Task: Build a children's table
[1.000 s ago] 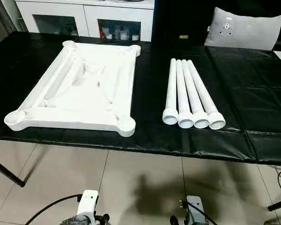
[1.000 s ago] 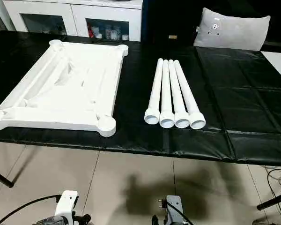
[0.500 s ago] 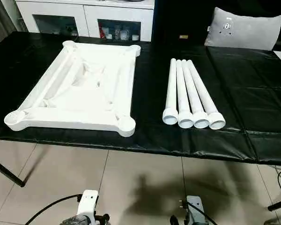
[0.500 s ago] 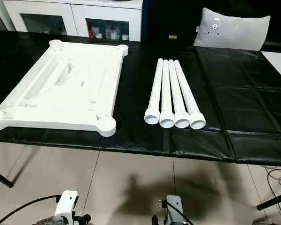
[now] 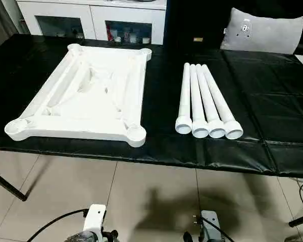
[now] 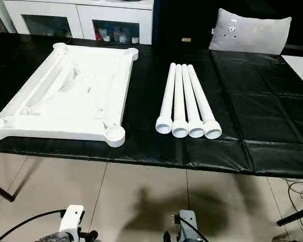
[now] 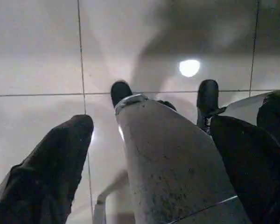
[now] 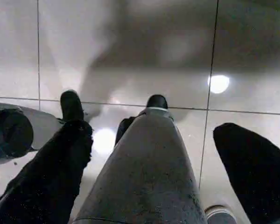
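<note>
The children's table top (image 5: 86,96) lies upside down on the left half of the black work table (image 5: 272,96), its ribbed underside and round corner sockets facing up. To its right, several white tapered legs (image 5: 204,101) lie side by side, wide ends toward me. Both arms hang low, below the table's front edge. My left gripper (image 7: 151,126) is open, its black fingers (image 7: 60,163) spread over the tiled floor with nothing between them. My right gripper (image 8: 154,133) is likewise open, its fingers (image 8: 60,168) wide apart and holding nothing.
A grey cushion (image 5: 262,30) rests at the table's far right, and a white cabinet (image 5: 91,17) stands behind the table. Pale floor tiles (image 5: 141,196) lie between me and the table edge. My own grey leg (image 7: 172,168) and black feet show below the grippers.
</note>
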Robot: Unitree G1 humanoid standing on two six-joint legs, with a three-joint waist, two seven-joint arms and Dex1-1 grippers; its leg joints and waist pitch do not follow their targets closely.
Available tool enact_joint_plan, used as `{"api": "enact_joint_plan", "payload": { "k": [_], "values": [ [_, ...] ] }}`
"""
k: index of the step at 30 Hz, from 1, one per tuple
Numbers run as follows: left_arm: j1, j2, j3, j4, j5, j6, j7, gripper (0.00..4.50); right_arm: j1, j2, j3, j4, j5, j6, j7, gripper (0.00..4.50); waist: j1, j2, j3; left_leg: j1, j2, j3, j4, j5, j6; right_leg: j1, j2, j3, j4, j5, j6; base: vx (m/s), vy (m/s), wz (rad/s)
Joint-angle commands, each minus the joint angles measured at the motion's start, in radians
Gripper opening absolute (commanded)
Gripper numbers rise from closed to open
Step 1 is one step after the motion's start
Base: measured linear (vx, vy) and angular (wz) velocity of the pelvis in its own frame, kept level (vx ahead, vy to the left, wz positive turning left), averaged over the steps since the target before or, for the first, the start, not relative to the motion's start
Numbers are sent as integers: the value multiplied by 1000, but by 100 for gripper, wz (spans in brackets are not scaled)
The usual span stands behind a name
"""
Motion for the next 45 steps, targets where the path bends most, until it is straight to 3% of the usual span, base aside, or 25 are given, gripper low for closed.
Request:
{"api": "enact_joint_plan", "payload": {
  "k": [1,30,31,32,34,37,39,40,41,45],
  "values": [
    [-5,0,2,6,1,1,2,448,14,4,1,24,7,13,-2,450,-1,8,-33,3,111,-37,-87,-136,69,21,-138,74,-74,-7,-268,0,0,0],
    [-5,0,2,6,1,1,2,448,14,4,1,24,7,13,-2,450,-1,7,-33,2,110,-37,-86,-130,72,22,-138,74,-74,-1,-268,0,0,0],
    [-121,-17,-54,50,107,40,80,448,-26,-19,23,44,-107,-47,-126,450,5,52,-35,5,111,-43,-88,-119,49,17,-135,71,-69,12,-260,0,0,0],
    [-118,-17,-50,48,103,38,80,448,-27,-15,19,44,-104,-51,-131,450,2,26,-43,25,108,-33,-76,-100,35,11,-129,72,-70,84,-267,0,0,0],
    [-115,-16,-42,45,95,29,87,448,-26,-8,18,45,-105,-58,-136,450,4,20,-35,-3,103,-36,-82,-109,47,30,-136,69,-62,91,-278,0,0,0],
    [-117,-13,-24,38,80,1,94,448,-25,0,18,46,-105,-69,-136,450,-1,23,-36,-4,101,-37,-80,-129,71,29,-141,71,-74,-2,-270,0,0,0],
    [-123,-6,-7,32,65,-19,105,448,-25,5,6,45,-94,-81,-128,450,-4,26,-38,-4,102,-36,-78,-115,81,26,-138,70,-73,6,-270,0,0,0],
    [-125,0,5,28,54,-29,97,448,-25,8,-1,44,-87,-95,-117,450,-7,16,-38,-3,104,-34,-79,-115,88,24,-135,69,-73,11,-271,0,0,0],
    [-125,3,10,26,49,-30,92,448,-24,10,-3,44,-85,-102,-114,450,-5,23,-37,-3,104,-35,-79,-118,90,23,-137,69,-72,5,-274,0,0,0],
    [-129,21,46,20,32,-69,27,448,-29,16,-16,45,-115,-165,-105,450,-1,25,-36,0,106,-35,-82,-136,82,19,-136,70,-74,-13,-272,0,0,0]
  ]
}}
